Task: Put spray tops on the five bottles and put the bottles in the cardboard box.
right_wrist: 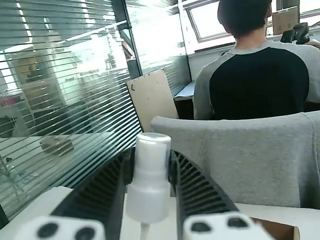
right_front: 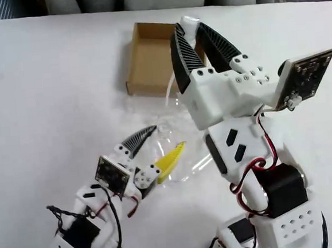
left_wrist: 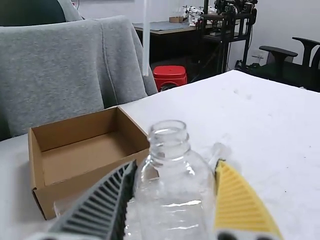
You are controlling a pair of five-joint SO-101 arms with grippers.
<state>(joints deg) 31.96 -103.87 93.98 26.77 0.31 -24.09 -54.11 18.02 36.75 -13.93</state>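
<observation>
At the near left of the bench [right_front: 47,81], left arm extended low and forward from its base, wrist roughly level, left hand [right_front: 167,136] aimed toward the cardboard box [right_front: 149,59]. Closed on the clear bottle [left_wrist: 170,195]: grey finger [left_wrist: 102,207] against one flank, yellow finger [left_wrist: 240,205] against the other, both touching the wall below the shoulder. Bottle upright, just on the near side of the box, neck [left_wrist: 169,135] open, with no top fitted.

At the near right, right arm folded upward in a tall stack, elbow high, right hand [right_front: 189,29] raised well above the bench and pointing away over the right side of the box in the high view. Clamped on the spray top [right_wrist: 148,180]: black fingers [right_wrist: 200,190] pressing both sides of the white head, flat cap end uppermost. Thin tube [left_wrist: 146,40] hanging straight down, lower end above the level of the neck and outside it.

Box resting flat on the bench toward the far side, open face up, brown floor and low walls exposed. Behind the bench, a chair [left_wrist: 60,65] draped in grey fabric.
</observation>
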